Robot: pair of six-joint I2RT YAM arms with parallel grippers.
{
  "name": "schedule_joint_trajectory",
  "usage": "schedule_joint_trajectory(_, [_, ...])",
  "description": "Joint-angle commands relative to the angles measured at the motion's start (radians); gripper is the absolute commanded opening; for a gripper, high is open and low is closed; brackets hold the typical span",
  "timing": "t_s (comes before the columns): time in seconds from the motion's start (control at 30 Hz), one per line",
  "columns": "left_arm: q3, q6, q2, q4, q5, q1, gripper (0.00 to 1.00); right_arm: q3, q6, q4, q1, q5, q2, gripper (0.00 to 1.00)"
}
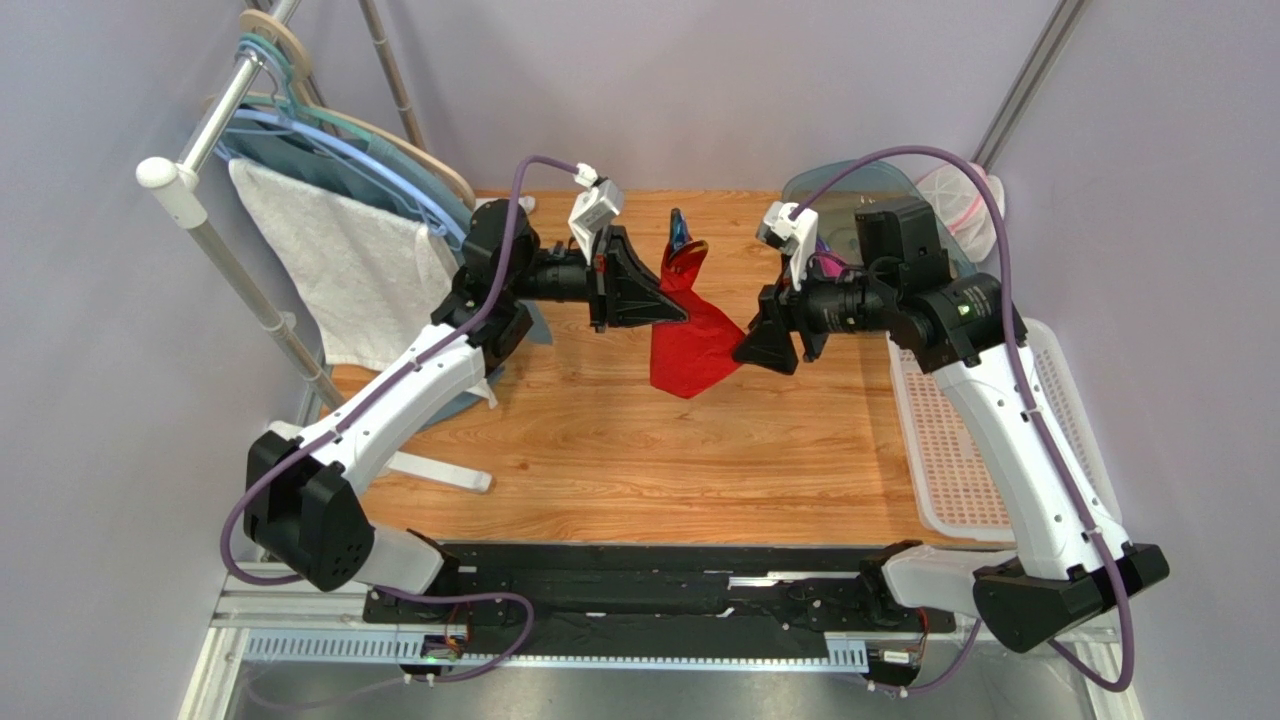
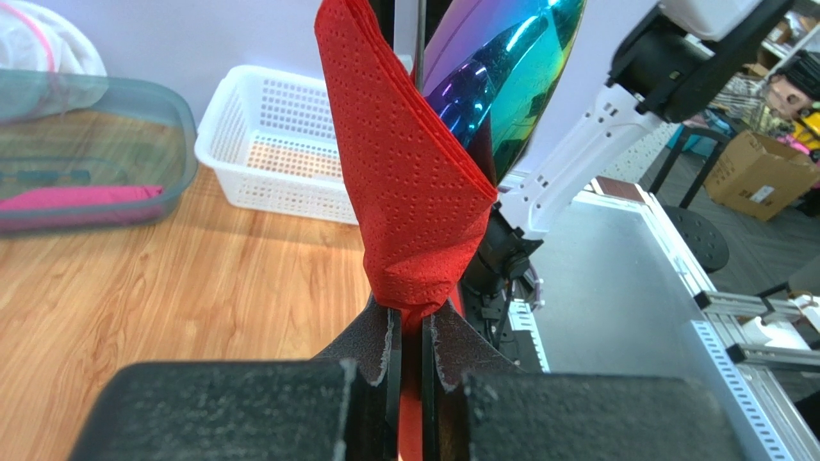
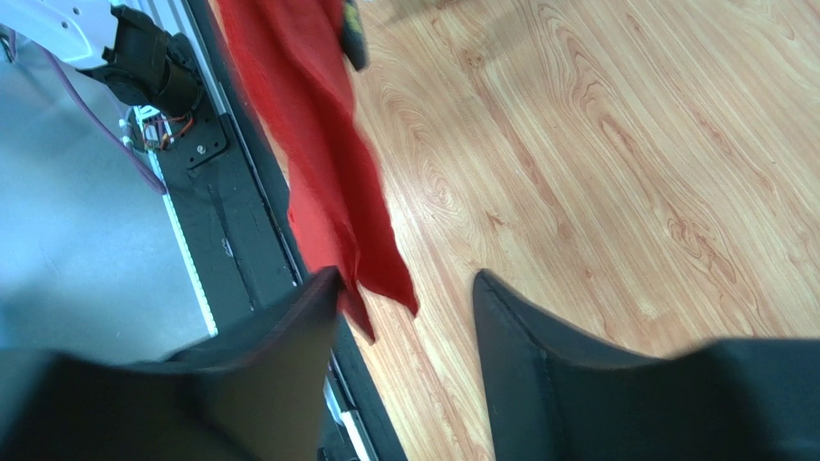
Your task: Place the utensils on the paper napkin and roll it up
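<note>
**Red paper napkin held in the air by the left gripper, right jaws open at its lower corner**

The paper napkin [image 2: 404, 173], bunched around an iridescent spoon [image 2: 500, 77], is pinched at its narrow end between the closed fingers of the left gripper [image 2: 406, 322]. The spoon's bowl stands out past the fingertips, behind the red fold. From above, the napkin [image 1: 694, 338] hangs between the two grippers over the wooden table [image 1: 601, 450]. The right gripper [image 3: 404, 279] stands with its jaws apart. The napkin's loose corner [image 3: 318, 144] reaches just into the gap beside one finger, not clamped. Beyond the left jaws sit a white plastic basket [image 2: 279, 144] and a clear bin [image 2: 96, 154].
</note>
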Motion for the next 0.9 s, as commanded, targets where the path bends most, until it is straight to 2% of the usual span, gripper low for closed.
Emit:
schedule_joint_trajectory(0.0, [-0.009,-0.021,-0.072,0.117,0.058,0.001,0.0,0.023,-0.044,-0.013,-0.003,-0.057,0.013,0.39])
schedule_joint_trajectory(0.07, [-0.011,-0.029,-0.075,0.128,0.059,0.001,0.0,0.037,-0.067,-0.023,-0.002,-0.08,0.023,0.24])
schedule_joint_trajectory(0.1, [-0.011,-0.04,-0.077,0.134,0.064,0.001,0.0,0.04,-0.073,-0.027,-0.003,-0.092,0.026,0.09])
schedule_joint_trajectory(0.13, [-0.007,-0.044,-0.075,0.142,0.069,0.001,0.0,0.045,-0.076,-0.03,-0.002,-0.095,0.031,0.0])
schedule_joint_trajectory(0.67, [0.008,-0.101,-0.071,0.194,0.081,-0.019,0.0,0.071,-0.059,0.07,-0.002,-0.176,0.095,0.0])
schedule_joint_trajectory(0.87, [0.011,-0.095,-0.046,0.229,0.089,-0.059,0.0,0.028,0.046,0.193,0.006,-0.192,0.117,0.0])
